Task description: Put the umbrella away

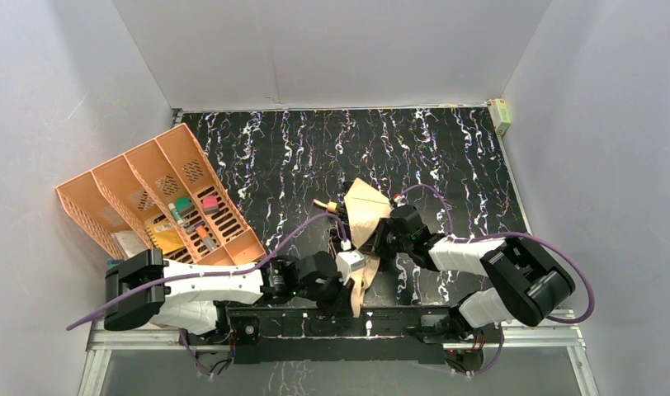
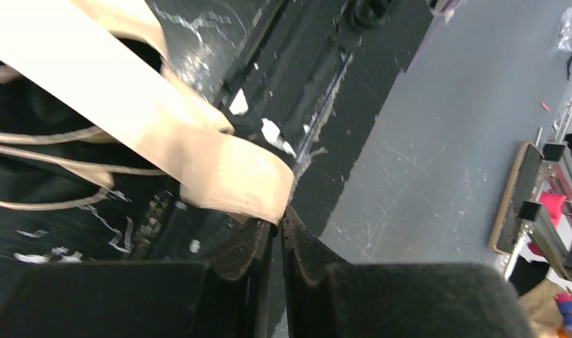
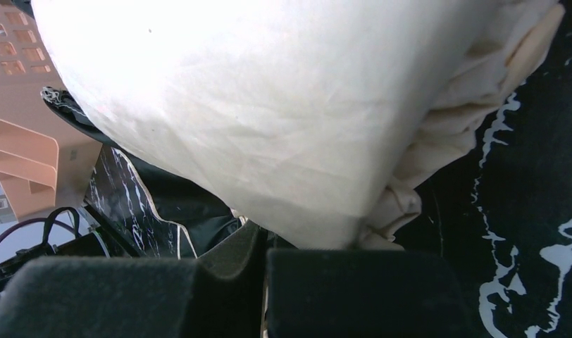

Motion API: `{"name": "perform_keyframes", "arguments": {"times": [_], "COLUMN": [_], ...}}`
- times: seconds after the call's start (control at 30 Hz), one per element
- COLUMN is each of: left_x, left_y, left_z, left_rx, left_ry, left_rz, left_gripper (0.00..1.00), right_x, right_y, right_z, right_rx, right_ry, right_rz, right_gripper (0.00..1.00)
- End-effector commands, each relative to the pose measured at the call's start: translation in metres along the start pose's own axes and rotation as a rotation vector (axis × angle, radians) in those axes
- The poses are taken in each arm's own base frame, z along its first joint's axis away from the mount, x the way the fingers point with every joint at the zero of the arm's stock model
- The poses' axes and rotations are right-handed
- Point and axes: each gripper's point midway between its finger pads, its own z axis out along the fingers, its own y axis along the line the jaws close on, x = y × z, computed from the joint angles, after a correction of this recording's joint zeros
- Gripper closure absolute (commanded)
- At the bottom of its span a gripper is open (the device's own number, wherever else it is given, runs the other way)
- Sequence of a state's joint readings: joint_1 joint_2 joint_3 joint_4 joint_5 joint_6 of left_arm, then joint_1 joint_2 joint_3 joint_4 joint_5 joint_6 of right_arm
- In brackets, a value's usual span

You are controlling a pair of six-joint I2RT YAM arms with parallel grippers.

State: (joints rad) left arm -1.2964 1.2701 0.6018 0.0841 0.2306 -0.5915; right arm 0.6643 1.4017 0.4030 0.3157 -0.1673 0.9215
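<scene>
The umbrella (image 1: 366,211) lies folded near the middle of the black marbled table, tan canopy bunched up, its small handle (image 1: 321,203) pointing left. In the left wrist view my left gripper (image 2: 277,224) is shut on the end of the tan strap (image 2: 199,155), which runs up and to the left over the black inner fabric. From above, the left gripper (image 1: 354,279) sits at the umbrella's near end. My right gripper (image 1: 380,238) presses in from the right. In its wrist view the right gripper (image 3: 263,243) is shut on a fold of the pale canopy (image 3: 269,105).
An orange plastic desk organizer (image 1: 158,206) with small items in its compartments stands tilted at the left of the table; its orange wall (image 3: 22,141) also shows in the right wrist view. A small box (image 1: 501,115) sits at the back right corner. Grey walls enclose the table.
</scene>
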Motion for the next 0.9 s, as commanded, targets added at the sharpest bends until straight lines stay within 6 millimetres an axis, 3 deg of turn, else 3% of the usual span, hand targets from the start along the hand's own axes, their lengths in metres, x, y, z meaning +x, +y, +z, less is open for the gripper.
{"name": "perform_keyframes", "arguments": {"times": [0.0,0.07,0.17,0.27,0.4,0.6,0.77,0.87], "left_x": [0.028,0.025,0.02,0.015,-0.001,-0.093,-0.172,-0.21], "left_y": [-0.015,-0.016,-0.021,-0.029,-0.024,0.003,0.063,0.096], "left_z": [-0.003,-0.006,-0.011,-0.016,-0.025,-0.069,-0.112,-0.119], "left_rx": [0.052,0.055,0.067,0.094,0.019,-0.183,-0.312,-0.353], "left_ry": [0.087,0.074,0.056,0.044,-0.007,-0.304,-0.451,-0.46], "left_rz": [-0.006,0.007,0.03,0.05,0.057,0.008,-0.161,-0.23], "left_gripper": [0.81,0.64,0.5,0.46,0.45,0.34,0.25,0.23], "right_x": [0.004,0.004,0.005,0.006,0.006,0.01,0.018,0.023], "right_y": [-0.041,-0.042,-0.042,-0.042,-0.044,-0.048,-0.061,-0.068], "right_z": [0.002,0.003,0.003,0.003,0.003,0.002,-0.002,-0.005], "right_rx": [0.167,0.168,0.168,0.169,0.174,0.185,0.228,0.254], "right_ry": [-0.008,-0.007,-0.006,-0.003,0.0,0.007,0.02,0.029], "right_rz": [0.001,0.003,0.001,0.001,0.003,0.003,0.031,0.056], "right_gripper": [0.94,0.94,0.94,0.94,0.94,0.94,0.96,0.97]}}
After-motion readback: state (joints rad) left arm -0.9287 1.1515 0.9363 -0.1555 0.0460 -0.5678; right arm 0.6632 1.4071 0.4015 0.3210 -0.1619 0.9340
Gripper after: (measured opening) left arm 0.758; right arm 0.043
